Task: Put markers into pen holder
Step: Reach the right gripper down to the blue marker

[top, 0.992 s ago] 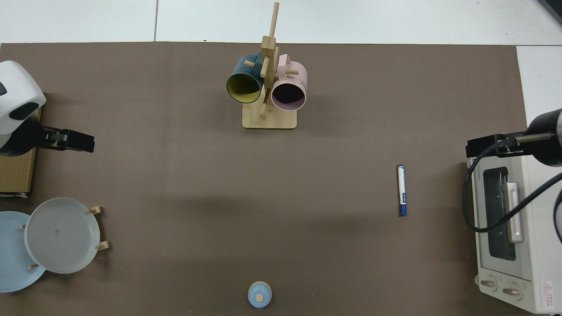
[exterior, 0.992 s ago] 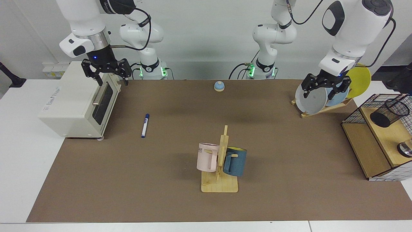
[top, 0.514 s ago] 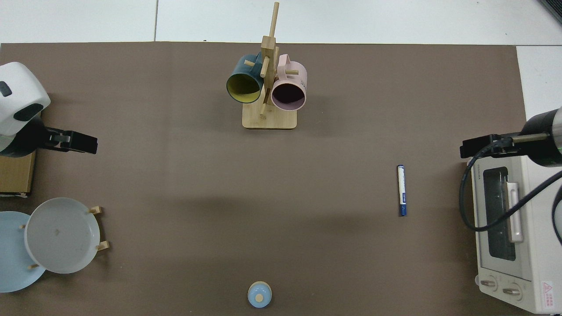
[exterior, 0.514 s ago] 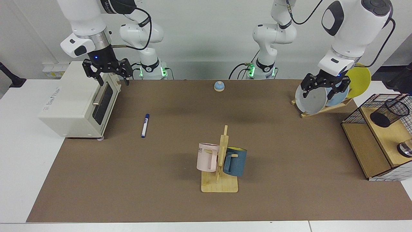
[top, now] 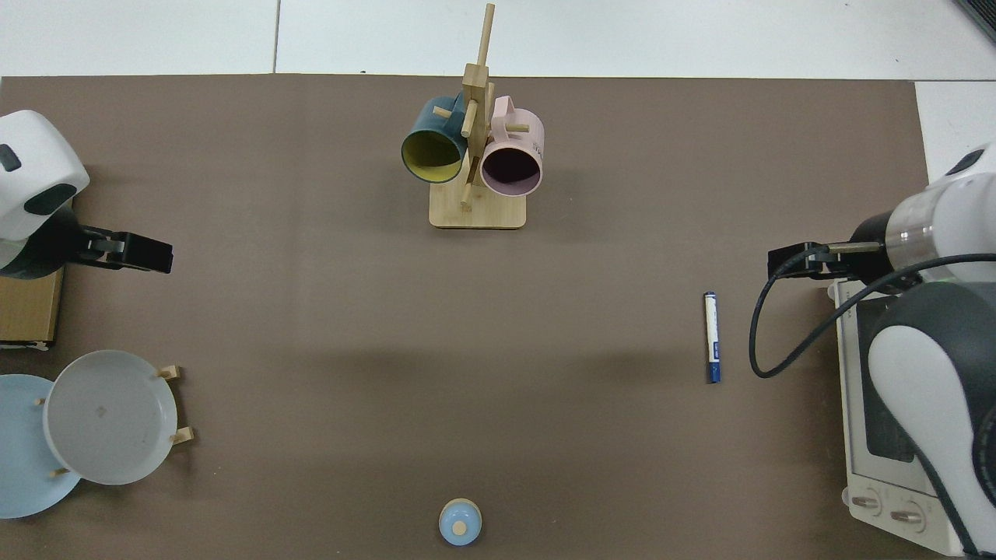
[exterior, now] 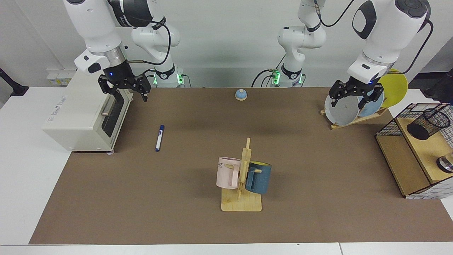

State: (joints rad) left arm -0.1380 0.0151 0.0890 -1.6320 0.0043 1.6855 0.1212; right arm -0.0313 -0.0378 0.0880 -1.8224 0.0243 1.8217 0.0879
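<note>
Above the oven's front edge, the right gripper has moved toward the slim marker, which lies flat at its 5 o'clock, fingers spread and empty. The left gripper hangs open before the round plates, barely shifted. At its 4 o'clock the wire-mesh holder lies tilted on a wooden shelf.

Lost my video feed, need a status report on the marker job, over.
Right gripper open, empty, above the toaster oven front. Left gripper open, empty, by the plates. Marker flat on the mat, untouched. Pen holder on the shelf, empty. Nothing in the way.
</note>
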